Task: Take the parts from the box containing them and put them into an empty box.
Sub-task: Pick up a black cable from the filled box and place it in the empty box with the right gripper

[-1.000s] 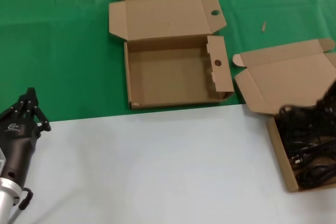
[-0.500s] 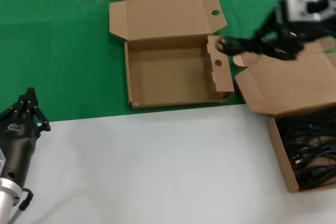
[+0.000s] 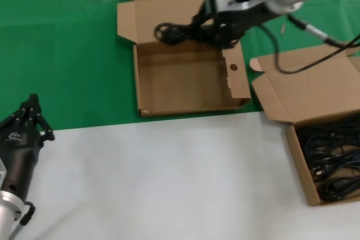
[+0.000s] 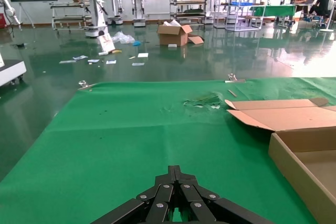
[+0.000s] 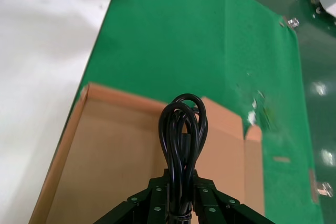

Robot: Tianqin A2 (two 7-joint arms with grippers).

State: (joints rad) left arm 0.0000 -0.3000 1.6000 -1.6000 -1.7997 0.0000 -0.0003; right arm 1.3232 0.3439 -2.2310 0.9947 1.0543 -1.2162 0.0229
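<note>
My right gripper (image 3: 198,31) is shut on a black coiled cable bundle (image 3: 171,33) and holds it in the air over the back of the empty box (image 3: 185,105), a shallow cardboard mailer with round holes in its flaps. In the right wrist view the bundle (image 5: 183,129) sticks out of the jaws above the bare box floor (image 5: 105,166). The box containing the parts (image 3: 301,164) stands at the right with several black cable bundles (image 3: 332,164) in it. My left gripper (image 3: 32,105) is shut and empty at the left, low by the green mat's edge; it also shows in the left wrist view (image 4: 176,170).
A green mat (image 3: 62,54) covers the far half of the table, a white surface (image 3: 157,178) the near half. The right arm's black cable (image 3: 281,66) hangs over the full box's open lid (image 3: 315,91). The empty box's lid (image 3: 174,15) lies open behind it.
My right gripper lifted a cable bundle out of the right box and carried it left, from above that box's lid to over the empty box. The left arm has not moved.
</note>
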